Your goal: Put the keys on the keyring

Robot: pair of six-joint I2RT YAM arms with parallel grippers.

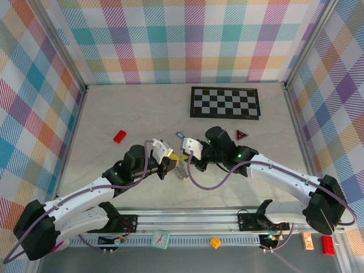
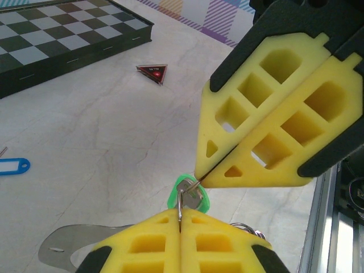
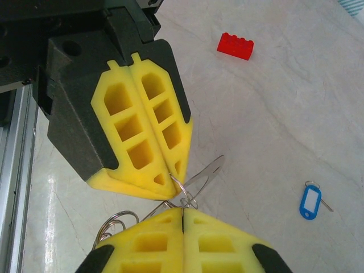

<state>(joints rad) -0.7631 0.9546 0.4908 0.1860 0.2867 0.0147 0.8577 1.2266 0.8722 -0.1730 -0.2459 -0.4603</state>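
Pale stone-look tabletop (image 1: 142, 108) walled in checked cloth is your work area, and everything that matters sits at its middle. The green key (image 2: 192, 198) hangs off the table right between your two sets of fingertips, its small wire loop caught at the point where they meet. The keyring (image 3: 118, 215) dangles just beside and below that point, its loops bunched together.

Your left gripper (image 2: 180, 219) is pressed fully together on the upright wire the green key hangs from. Your right gripper (image 3: 183, 219) comes in tip to tip against it, also clamped with no gap, on what looks to be the keyring's wire. The strands cross so tightly that you cannot be sure which is which.

The relation to watch is this: the blue key (image 1: 180, 135) lies flat on the table at 12 o'clock from the pinch point in the overhead view, near it and about equally near both arms. From the right wrist it sits at 3 o'clock, long axis roughly 12 to 6.

Farther out are the red block (image 1: 119, 136) at 10 o'clock, the red triangle (image 1: 242, 134) at 2, and the chequered board (image 1: 224, 102) beyond.
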